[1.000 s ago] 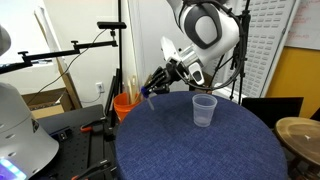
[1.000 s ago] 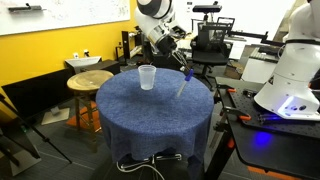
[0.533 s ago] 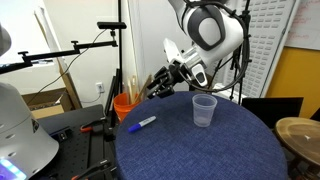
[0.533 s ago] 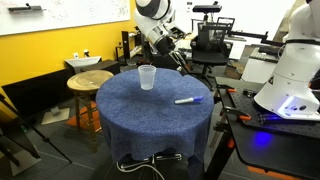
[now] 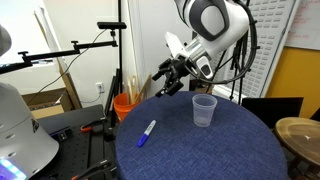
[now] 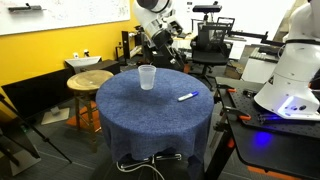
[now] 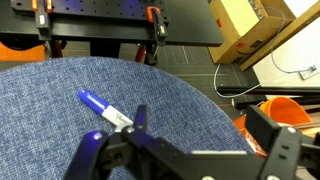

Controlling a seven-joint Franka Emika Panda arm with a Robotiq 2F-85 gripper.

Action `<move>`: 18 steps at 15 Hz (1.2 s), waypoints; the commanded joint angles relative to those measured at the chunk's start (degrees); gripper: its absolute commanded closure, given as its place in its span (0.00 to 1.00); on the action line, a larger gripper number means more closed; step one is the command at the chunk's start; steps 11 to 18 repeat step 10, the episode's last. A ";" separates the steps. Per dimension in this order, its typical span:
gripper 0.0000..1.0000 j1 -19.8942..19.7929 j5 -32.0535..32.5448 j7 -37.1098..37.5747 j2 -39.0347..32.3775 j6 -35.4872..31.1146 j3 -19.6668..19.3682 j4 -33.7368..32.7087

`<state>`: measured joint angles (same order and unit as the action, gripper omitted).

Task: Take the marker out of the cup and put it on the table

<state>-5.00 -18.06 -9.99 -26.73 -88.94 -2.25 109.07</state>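
The blue and white marker [image 5: 146,133] lies flat on the dark blue table [image 5: 215,155], near its edge and well away from the cup [image 5: 204,110]. The clear cup stands upright and looks empty. My gripper [image 5: 166,77] hangs open above the table, up and beyond the marker, holding nothing. In the wrist view the marker [image 7: 105,110] lies above and left of my gripper [image 7: 205,125], whose fingers [image 7: 140,118] stand wide apart over the table [image 7: 60,100]. The marker [image 6: 186,96], cup [image 6: 147,77], table [image 6: 150,115] and gripper [image 6: 166,46] also show in an exterior view.
An orange bucket [image 5: 124,104] with sticks stands just past the table's edge, also seen as the orange bucket [image 7: 290,105] in the wrist view. A small round wooden table [image 6: 88,80] stands beside the blue one. A cardboard box [image 7: 250,30] lies on the floor. Black stands surround the table.
The gripper opened and let go of the marker, which dropped from the fingers onto the table and now lies flat. The gripper has lifted up and away from it.
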 commanded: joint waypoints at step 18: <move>0.00 -0.40 3.14 -4.20 3.84 0.12 0.77 1.55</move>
